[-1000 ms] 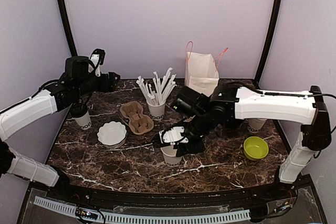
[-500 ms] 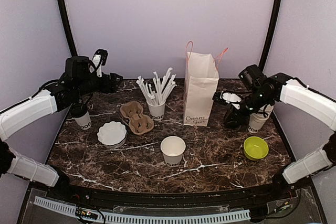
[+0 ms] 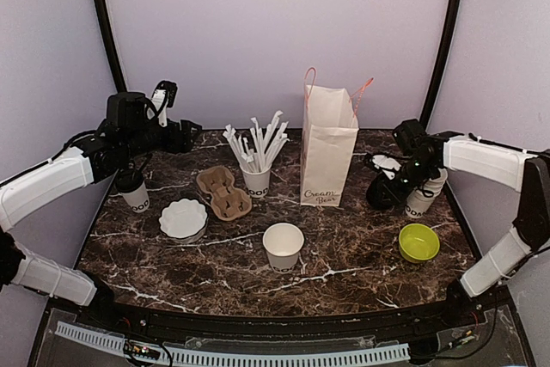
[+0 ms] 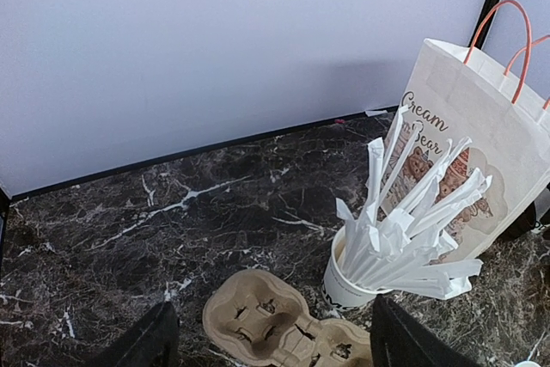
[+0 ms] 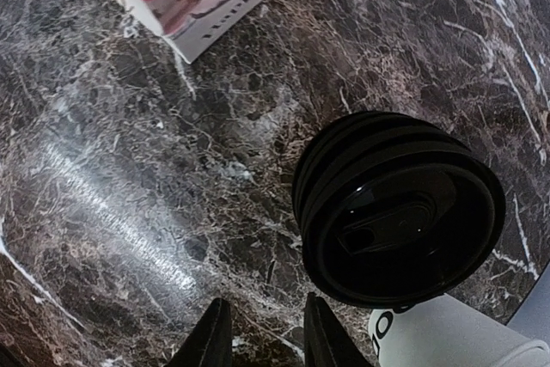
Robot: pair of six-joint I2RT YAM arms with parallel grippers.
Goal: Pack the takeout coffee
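Lids (image 5: 400, 208): black stack on tabletop (image 5: 129, 169) — just beside white cup (image 5: 455, 341).
Right pincer (image 5: 262, 328): narrowly parted, empty, near lids.
Left pincer (image 4: 273, 341): spread wide — empty.

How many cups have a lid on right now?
1: the cup at the left edge, partly under the left arm. The front-centre cup is open; loose lids sit stacked at the right.

Even soft lighting, sharp focus
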